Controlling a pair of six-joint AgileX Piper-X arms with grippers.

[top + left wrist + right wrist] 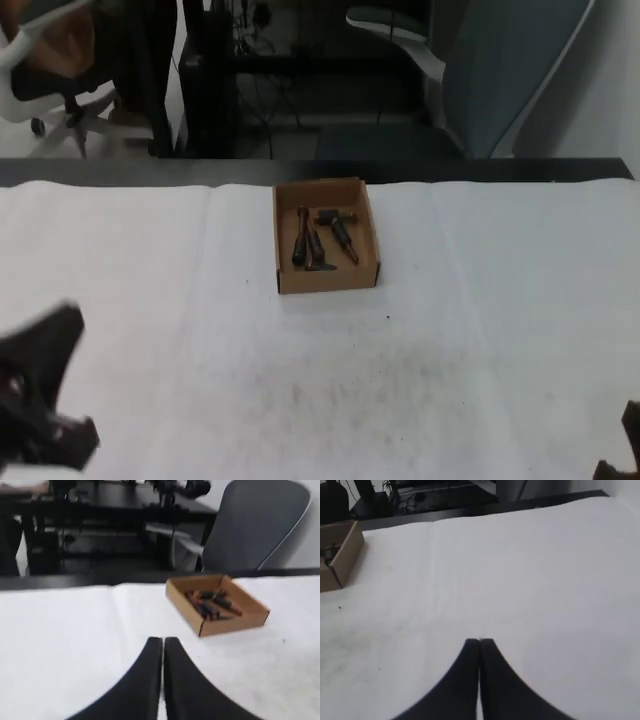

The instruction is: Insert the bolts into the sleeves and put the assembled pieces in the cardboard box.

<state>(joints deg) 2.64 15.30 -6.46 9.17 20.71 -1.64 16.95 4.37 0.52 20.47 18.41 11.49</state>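
Left tool point(163, 641) closed, fingers pressed together, empty, low over the white tabletop point(480, 330) at the near left corner. Cardboard box point(328, 278) sat mid-tabletop toward the far edge, well apart from both tools. Several dark bolt pieces point(318, 240) lay inside it. Right tool point(479, 642) likewise closed and empty, near right corner.

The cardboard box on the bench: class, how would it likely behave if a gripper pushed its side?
The cardboard box looks low and thin-walled, so it would probably slide rather than tip. Open-topped, its walls may flex if squeezed. The dark pieces lying loose inside could shift.
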